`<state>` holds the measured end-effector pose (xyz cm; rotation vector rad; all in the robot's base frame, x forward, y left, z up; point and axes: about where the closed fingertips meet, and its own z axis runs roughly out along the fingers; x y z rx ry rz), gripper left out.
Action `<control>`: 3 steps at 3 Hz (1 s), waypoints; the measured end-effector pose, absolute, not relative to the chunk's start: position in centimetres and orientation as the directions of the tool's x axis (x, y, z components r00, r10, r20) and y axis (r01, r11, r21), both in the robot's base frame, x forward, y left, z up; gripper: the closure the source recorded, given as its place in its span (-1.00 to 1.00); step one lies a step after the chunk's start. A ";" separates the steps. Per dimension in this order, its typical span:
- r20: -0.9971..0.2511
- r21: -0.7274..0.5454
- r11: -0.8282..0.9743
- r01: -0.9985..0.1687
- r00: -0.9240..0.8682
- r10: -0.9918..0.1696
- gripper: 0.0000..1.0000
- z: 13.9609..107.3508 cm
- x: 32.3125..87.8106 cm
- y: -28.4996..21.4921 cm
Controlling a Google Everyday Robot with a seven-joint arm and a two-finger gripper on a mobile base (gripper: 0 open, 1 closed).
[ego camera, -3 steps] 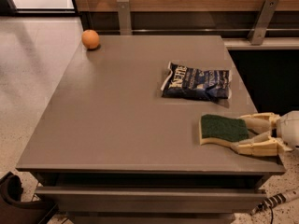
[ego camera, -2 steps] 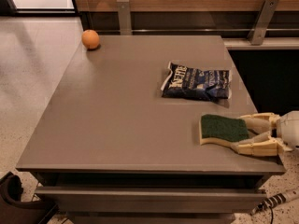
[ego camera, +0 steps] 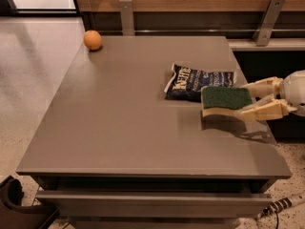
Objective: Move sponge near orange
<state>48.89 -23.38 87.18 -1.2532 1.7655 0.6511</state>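
At the right-hand edge of the table [ego camera: 119, 123], the gripper [ego camera: 240, 100] reaches in from the side with its two pale fingers pointing left, and the jaws are closed onto the sponge [ego camera: 224, 98], one finger along each of its long sides. The sponge sits flat and green side up between them. It looks to be off the tabletop, since a shadow lies on the surface just below it (I can't say how high it hangs). From where I stand its far edge overlaps the near corner of a dark blue chip bag [ego camera: 193, 80], though I cannot tell whether the two touch.

The orange [ego camera: 92, 39] rests alone at the far left corner of the table, well apart from the sponge, with most of the bare tabletop and the bag lying between them.

As I judge it, the grasp is made and the sponge seems clear of the surface, so the picking-up part looks done. The carry is what remains. The sponge must cross the table toward the far left corner, pass over or around the bag, come down close beside the orange without knocking it (a round fruit near an edge will roll readily), and then be released.
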 end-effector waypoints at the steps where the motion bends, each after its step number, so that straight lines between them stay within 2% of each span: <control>1: -0.861 -0.052 0.374 -0.926 -0.149 -0.487 1.00 89.1 51.0 -23.5; 3: -0.864 -0.021 0.500 -0.865 -0.236 -0.444 1.00 91.5 60.5 -20.9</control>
